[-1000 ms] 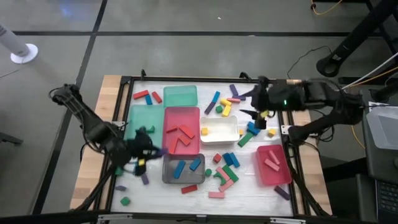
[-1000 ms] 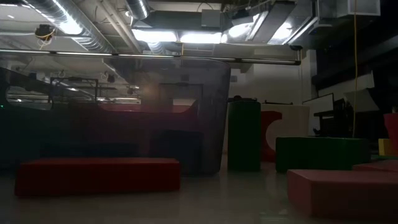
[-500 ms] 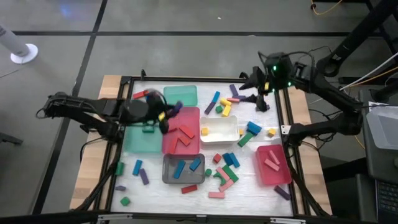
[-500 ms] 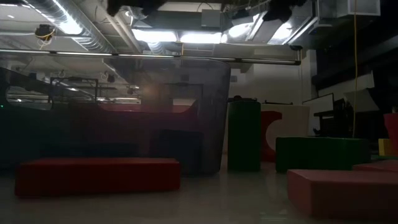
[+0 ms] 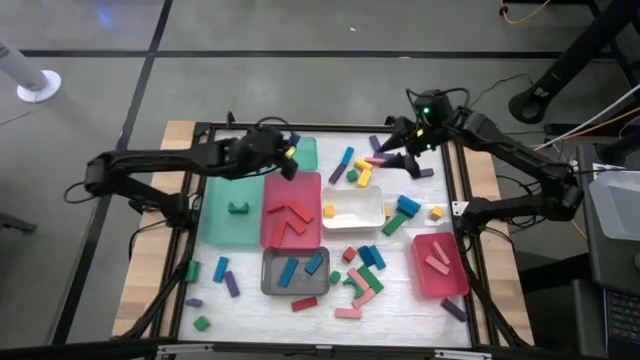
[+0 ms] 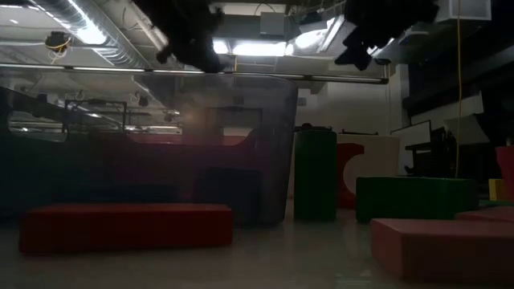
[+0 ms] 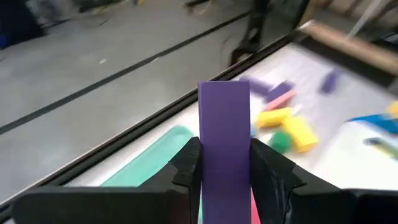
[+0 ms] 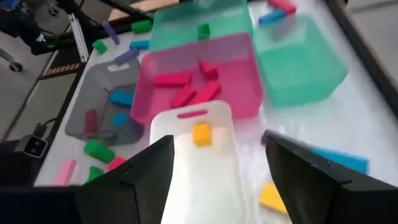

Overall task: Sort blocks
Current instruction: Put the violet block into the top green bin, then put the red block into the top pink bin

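gripping purple block (image 7: 224, 146), left hand (image 7: 225, 163) raised.

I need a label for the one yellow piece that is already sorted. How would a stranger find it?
Find the white tray at the table's middle, right of the red tray. At its left edge sits the yellow cube, the only piece in that tray.

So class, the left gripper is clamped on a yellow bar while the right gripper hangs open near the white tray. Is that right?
Not quite. The bar clamped in the left gripper is purple, not yellow, as the left wrist view shows. The rest holds: the right gripper hangs open near the white tray.
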You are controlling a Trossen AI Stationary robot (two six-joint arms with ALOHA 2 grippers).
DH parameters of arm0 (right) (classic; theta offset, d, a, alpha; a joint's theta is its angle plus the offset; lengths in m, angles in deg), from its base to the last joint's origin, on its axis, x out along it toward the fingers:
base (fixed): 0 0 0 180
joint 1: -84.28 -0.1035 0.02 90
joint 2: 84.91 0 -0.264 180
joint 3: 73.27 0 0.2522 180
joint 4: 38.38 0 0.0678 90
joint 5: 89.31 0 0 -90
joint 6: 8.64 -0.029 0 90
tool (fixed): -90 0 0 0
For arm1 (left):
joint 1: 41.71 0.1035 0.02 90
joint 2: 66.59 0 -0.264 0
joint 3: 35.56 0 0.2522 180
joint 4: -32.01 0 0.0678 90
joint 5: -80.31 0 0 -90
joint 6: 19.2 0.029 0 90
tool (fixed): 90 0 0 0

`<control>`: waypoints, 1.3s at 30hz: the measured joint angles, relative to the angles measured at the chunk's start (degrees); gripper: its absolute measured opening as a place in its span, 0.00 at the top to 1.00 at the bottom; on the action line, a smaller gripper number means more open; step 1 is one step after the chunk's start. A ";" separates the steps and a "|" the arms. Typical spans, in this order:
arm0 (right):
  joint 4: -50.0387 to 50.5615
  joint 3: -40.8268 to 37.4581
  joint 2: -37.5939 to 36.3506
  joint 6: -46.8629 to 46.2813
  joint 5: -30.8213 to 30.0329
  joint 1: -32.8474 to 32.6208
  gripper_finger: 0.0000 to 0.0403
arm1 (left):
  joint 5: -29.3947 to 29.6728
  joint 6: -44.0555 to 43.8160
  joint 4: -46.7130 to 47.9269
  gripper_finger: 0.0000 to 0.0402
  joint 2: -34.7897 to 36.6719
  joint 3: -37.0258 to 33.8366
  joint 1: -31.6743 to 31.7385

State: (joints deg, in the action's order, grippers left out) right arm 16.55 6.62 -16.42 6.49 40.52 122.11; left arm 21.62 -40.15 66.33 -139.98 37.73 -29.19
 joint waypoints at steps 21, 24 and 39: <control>-1.13 -4.85 0.02 -37.87 -24.39 -29.17 0.37 | -6.71 10.55 0.28 0.65 -19.51 -0.04 9.65; -3.28 -4.85 0.42 -45.69 -30.32 -35.15 0.37 | -6.69 9.54 0.28 0.59 -20.29 -0.04 10.93; -11.17 -3.68 16.30 -68.65 -45.20 -55.46 0.37 | -10.67 17.25 8.66 0.56 -17.24 0.92 9.08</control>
State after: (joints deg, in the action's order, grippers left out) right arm 5.38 2.94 -0.12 -62.16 -4.67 66.65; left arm 10.95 -22.90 74.98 -157.22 38.65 -20.11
